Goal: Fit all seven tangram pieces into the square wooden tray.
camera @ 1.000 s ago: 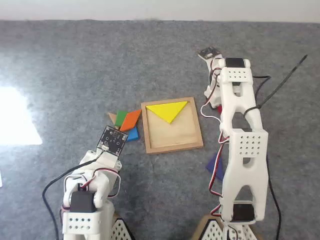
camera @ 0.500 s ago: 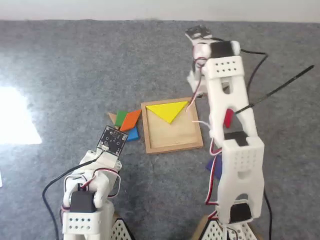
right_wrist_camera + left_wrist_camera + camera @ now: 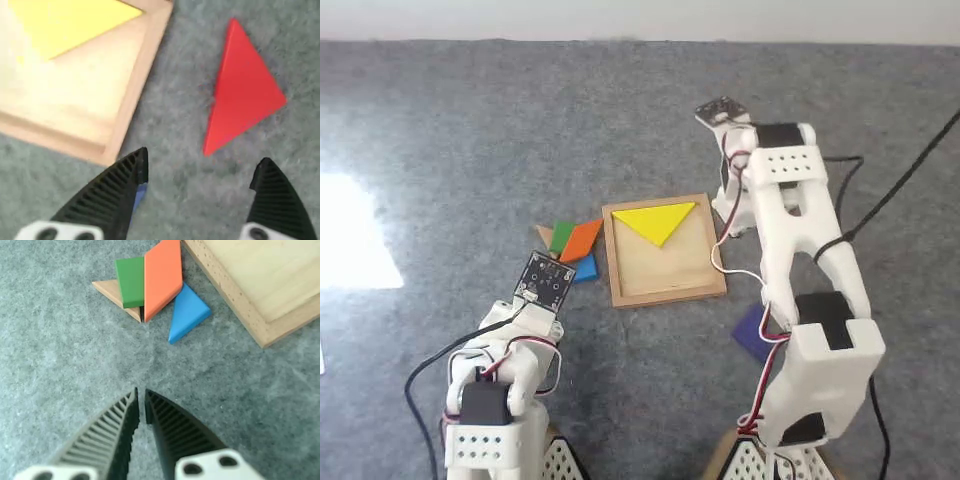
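1. Lowest in the high view, the left arm rises from the lower left. In its wrist view the left gripper (image 3: 141, 392) hangs over bare grey mat (image 3: 440, 150) with its ribbed jaws pressed together and nothing between them.
2. Just above it, left of centre, four loose pieces lie clustered. The blue triangle (image 3: 586, 268) (image 3: 187, 312) touches the lower edge of the orange parallelogram (image 3: 582, 238) (image 3: 162, 275). The green piece (image 3: 561, 237) (image 3: 130, 281) sits edge to edge with the orange one and overlaps the wood-coloured triangle (image 3: 544, 234) (image 3: 112, 290).
3. At the lower right, a purple piece (image 3: 752, 330) lies on the mat, partly hidden by the right arm.
4. The tray (image 3: 665, 293) (image 3: 231, 290) (image 3: 138, 70) sits in the middle of the frame, just right of the cluster. It holds one piece, the yellow triangle (image 3: 657, 220) (image 3: 65, 20), with its long side along the upper rim (the rest of the floor is bare wood).
5. Farthest up, right of the tray's upper right corner, is the right arm's wrist. In its wrist view the right gripper (image 3: 204, 160) is spread wide and holds nothing, with one finger near the tray's rim. The red triangle (image 3: 245, 95) lies flat on the mat just beside the tray, not touching it.
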Robot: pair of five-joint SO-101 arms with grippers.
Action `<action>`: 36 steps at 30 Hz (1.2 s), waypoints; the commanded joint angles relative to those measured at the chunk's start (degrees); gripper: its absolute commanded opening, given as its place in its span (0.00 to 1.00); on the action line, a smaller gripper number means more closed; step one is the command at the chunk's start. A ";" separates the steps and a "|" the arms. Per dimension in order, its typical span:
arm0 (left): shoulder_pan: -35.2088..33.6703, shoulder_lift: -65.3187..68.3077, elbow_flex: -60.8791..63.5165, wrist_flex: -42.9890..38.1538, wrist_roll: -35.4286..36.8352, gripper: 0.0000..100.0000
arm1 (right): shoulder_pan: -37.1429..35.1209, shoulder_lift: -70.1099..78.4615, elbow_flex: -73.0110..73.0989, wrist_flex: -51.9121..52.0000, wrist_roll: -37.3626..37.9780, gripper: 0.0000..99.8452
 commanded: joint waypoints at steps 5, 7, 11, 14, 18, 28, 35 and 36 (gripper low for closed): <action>-0.26 0.44 -0.48 0.35 0.35 0.02 | 1.01 1.10 4.31 -14.64 2.11 0.41; -0.26 0.44 -0.48 0.35 0.35 0.02 | 2.24 3.47 4.31 -14.99 3.96 0.43; -0.26 0.44 -0.48 0.35 0.35 0.02 | 5.49 8.04 2.37 -18.15 4.48 0.42; -0.26 0.44 -0.48 0.35 0.35 0.02 | 6.64 11.82 0.09 -18.68 5.01 0.42; -0.26 0.44 -0.48 0.35 0.35 0.02 | 7.87 16.84 -3.87 -18.59 7.65 0.42; -0.26 0.44 -0.48 0.35 0.35 0.02 | 7.87 22.02 -8.88 -16.84 10.37 0.42; -0.26 0.44 -0.48 0.35 0.35 0.02 | 7.78 22.02 -9.14 -13.85 10.46 0.29; -0.26 0.44 -0.48 0.35 0.35 0.02 | 7.69 22.29 -9.67 -13.67 10.55 0.28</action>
